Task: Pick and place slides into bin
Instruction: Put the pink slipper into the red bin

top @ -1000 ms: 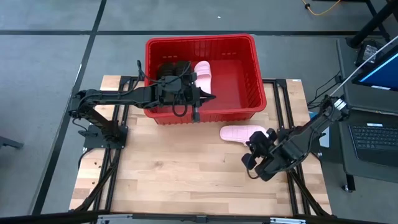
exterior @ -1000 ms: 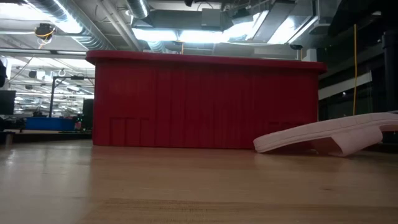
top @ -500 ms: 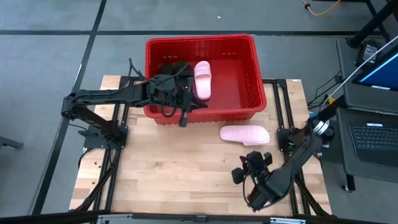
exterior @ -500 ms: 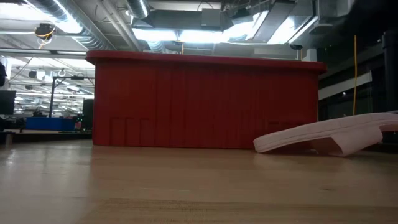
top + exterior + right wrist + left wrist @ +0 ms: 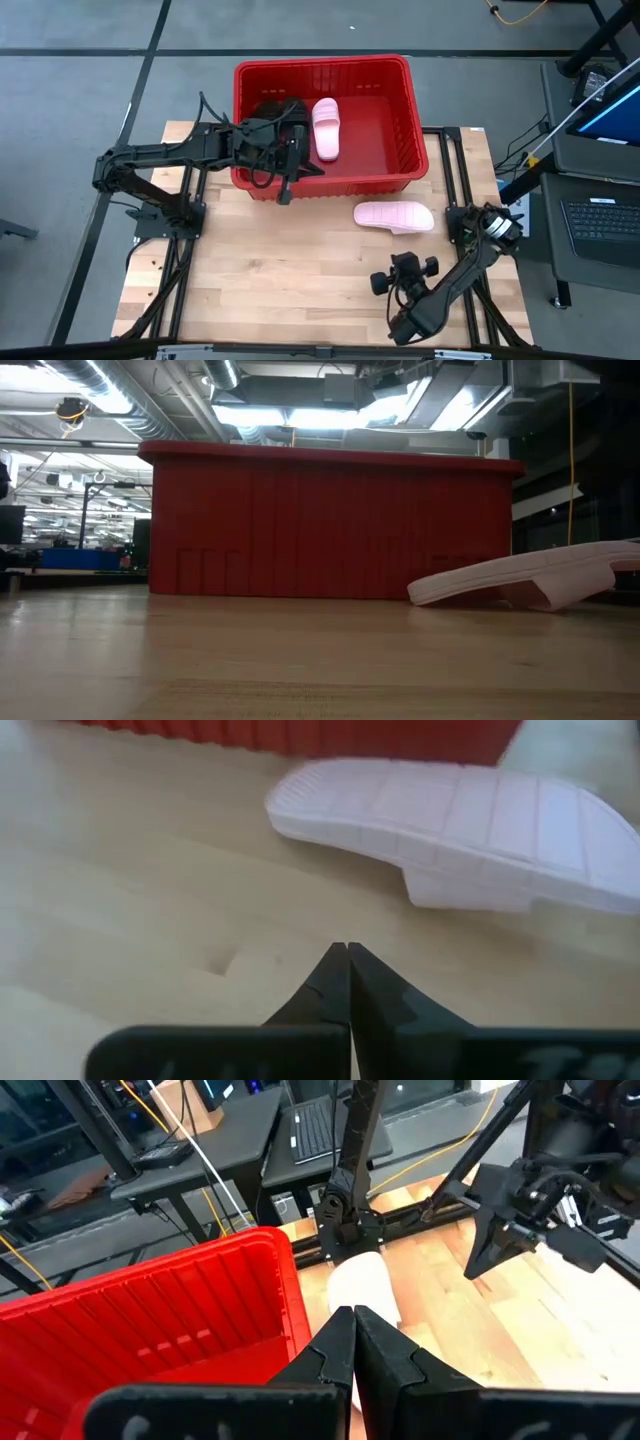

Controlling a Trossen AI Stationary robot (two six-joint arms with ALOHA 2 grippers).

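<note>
The red bin (image 5: 385, 135) stands at the table's far edge. One pink slide (image 5: 326, 128) lies inside it, and a dark shape beside that, possibly a black slide (image 5: 280, 106), is half hidden by my left arm. A second pink slide (image 5: 393, 215) lies on the wood in front of the bin's right half, sole up, resting on its strap and one end (image 5: 418, 594). My left gripper (image 5: 315, 170) is shut with nothing in it above the bin's near wall. My right gripper (image 5: 404, 260) is shut low over the table, on the near side of the second pink slide (image 5: 450, 820).
Bare wood (image 5: 250, 280) stretches across the table's near left. A laptop (image 5: 605, 215) and a stand sit beyond the table's right edge. My right arm (image 5: 540, 1190) shows in the left wrist view, past the bin's corner (image 5: 285, 1270).
My left gripper has drawn back toward the table's left over the bin's near wall and levelled out, staying shut. My right gripper has sunk toward the table and gone toward its near edge, rolling as it went, staying shut. The slides have not moved.
</note>
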